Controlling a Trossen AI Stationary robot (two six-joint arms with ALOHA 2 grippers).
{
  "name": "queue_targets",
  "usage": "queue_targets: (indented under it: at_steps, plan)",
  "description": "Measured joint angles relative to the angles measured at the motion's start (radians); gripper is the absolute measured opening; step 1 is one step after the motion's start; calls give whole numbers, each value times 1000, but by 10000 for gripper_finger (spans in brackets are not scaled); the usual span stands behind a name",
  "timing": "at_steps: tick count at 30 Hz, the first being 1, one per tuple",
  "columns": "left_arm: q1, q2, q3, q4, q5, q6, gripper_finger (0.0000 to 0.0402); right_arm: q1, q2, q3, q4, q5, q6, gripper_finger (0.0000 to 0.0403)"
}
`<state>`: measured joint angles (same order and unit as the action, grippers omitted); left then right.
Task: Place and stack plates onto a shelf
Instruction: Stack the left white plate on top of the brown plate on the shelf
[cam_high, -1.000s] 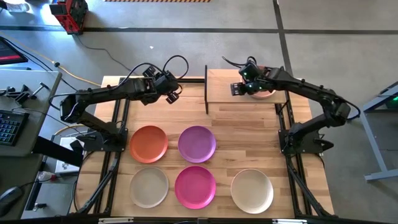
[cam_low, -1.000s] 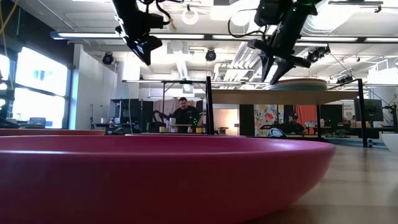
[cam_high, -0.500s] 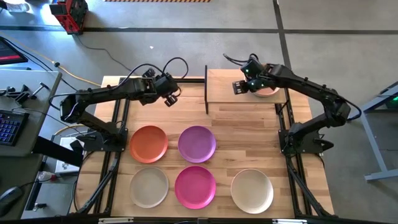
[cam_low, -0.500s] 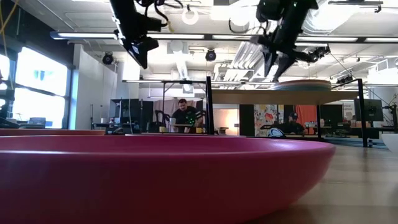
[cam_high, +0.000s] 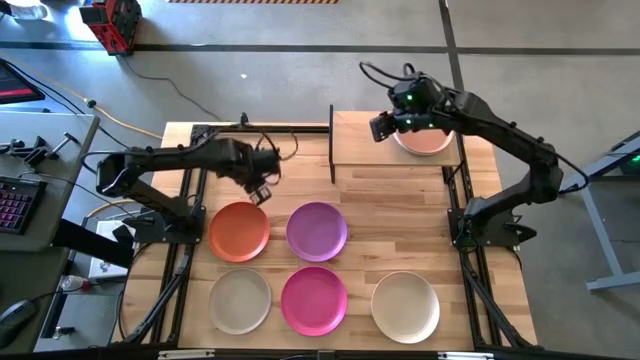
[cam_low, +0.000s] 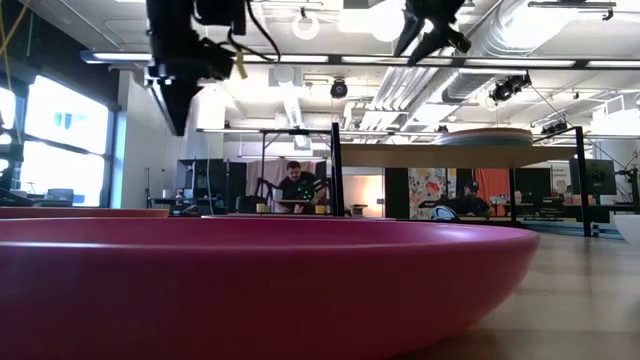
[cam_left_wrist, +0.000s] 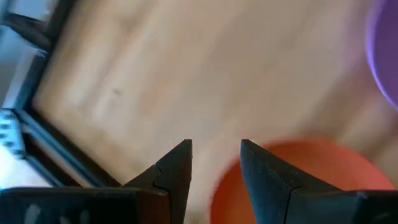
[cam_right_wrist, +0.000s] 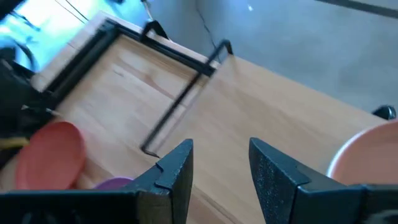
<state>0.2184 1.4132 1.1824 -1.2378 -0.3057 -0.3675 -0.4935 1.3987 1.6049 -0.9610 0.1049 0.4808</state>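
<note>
One camera looks straight down on the whole wooden plank table (cam_high: 400, 240). One sits low, right behind the round magenta plate (cam_low: 250, 285), looking across into the room. Each wrist camera looks down closely; both see the round orange plate (cam_left_wrist: 298, 180).

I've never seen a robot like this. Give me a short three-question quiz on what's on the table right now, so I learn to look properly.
1. True or false: the shelf already carries a peach-pink plate.
2. How many plates lie on the tabletop below the shelf?
3. Which plate is the left end effector nearest? A) orange plate B) off-white plate C) magenta plate

Key
1. True; it sits at the shelf's right end, beside the right end effector.
2. Five: orange, purple plate, beige plate, magenta, off-white.
3. A; the open end effector hovers at its far edge, holding nothing.
</note>
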Motion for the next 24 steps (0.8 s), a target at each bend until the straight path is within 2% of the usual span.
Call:
queue_targets:
  at_steps: [4, 7, 17, 24]
  plan:
    - [-86, 0, -57, 0, 91, -25, 127, 14, 0, 25, -5, -1, 16, 135]
    - [-166, 0, -92, 8, 121, -33, 127, 28, 0, 27, -33, -9, 60, 135]
    - [-457, -1, -142, 59, 124, -49, 127, 134, 0, 27, -108, -7, 144, 135]
    - [-580, -2, -142, 142, 124, -123, 127, 220, 0, 27, -108, 1, 151, 135]
